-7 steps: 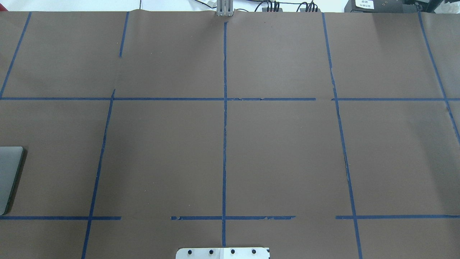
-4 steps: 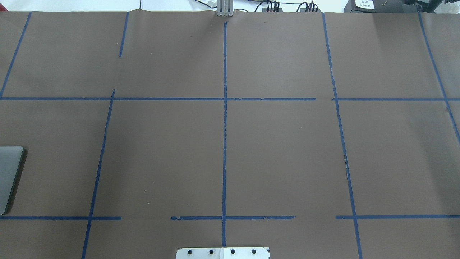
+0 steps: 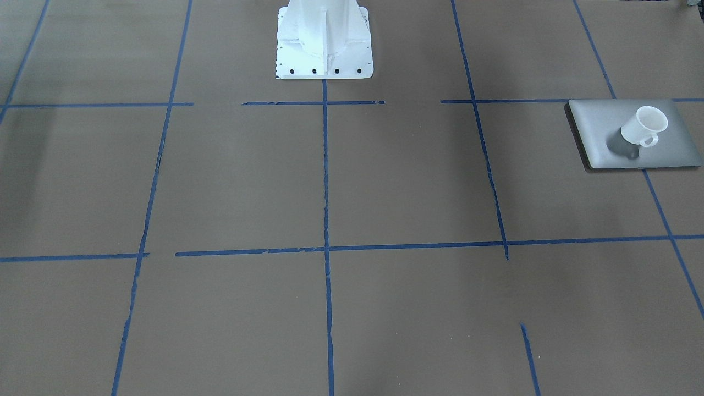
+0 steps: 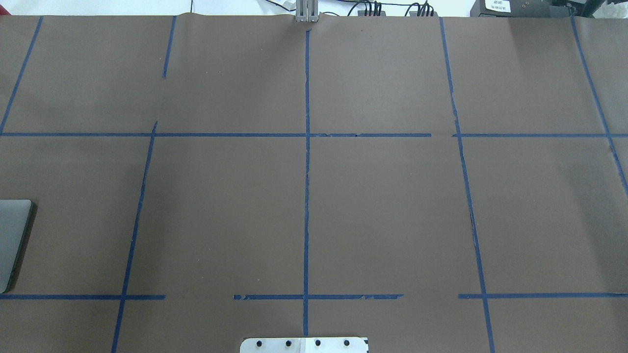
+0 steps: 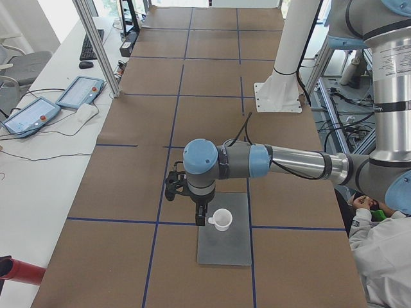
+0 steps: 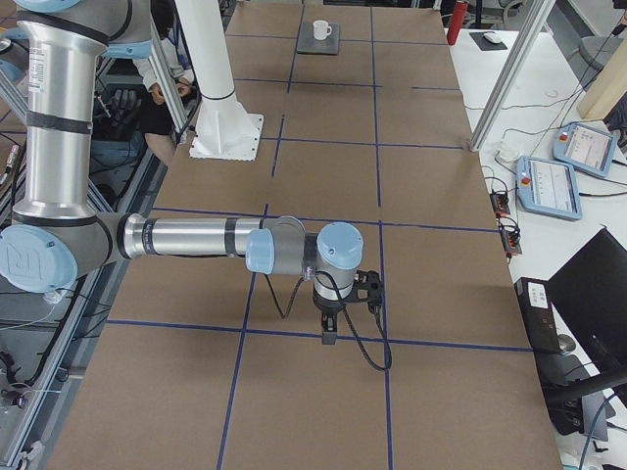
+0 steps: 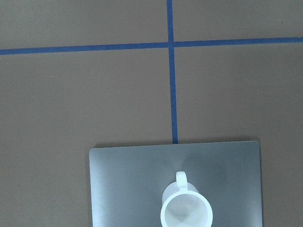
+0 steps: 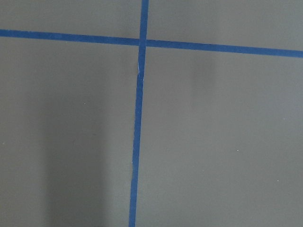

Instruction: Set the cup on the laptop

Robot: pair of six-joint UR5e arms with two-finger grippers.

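The small white cup (image 3: 643,125) stands upright on the lid of the closed silver-grey laptop (image 3: 605,137), on the robot's left side of the table. The left wrist view looks straight down on the cup (image 7: 185,208) and the laptop (image 7: 128,184); the handle points to the view's top. The overhead view shows only a laptop corner (image 4: 10,240). My left gripper (image 5: 201,213) hangs over the laptop's (image 5: 225,247) edge, beside the cup (image 5: 221,219). My right gripper (image 6: 328,331) hangs over bare table far away. I cannot tell whether either is open or shut.
Brown paper with a blue tape grid (image 4: 306,196) covers the table. The white robot pedestal (image 3: 324,44) stands at the middle of the robot's edge. Teach pendants (image 5: 80,93) lie on the side desk. A person (image 5: 379,256) sits near the robot's left arm.
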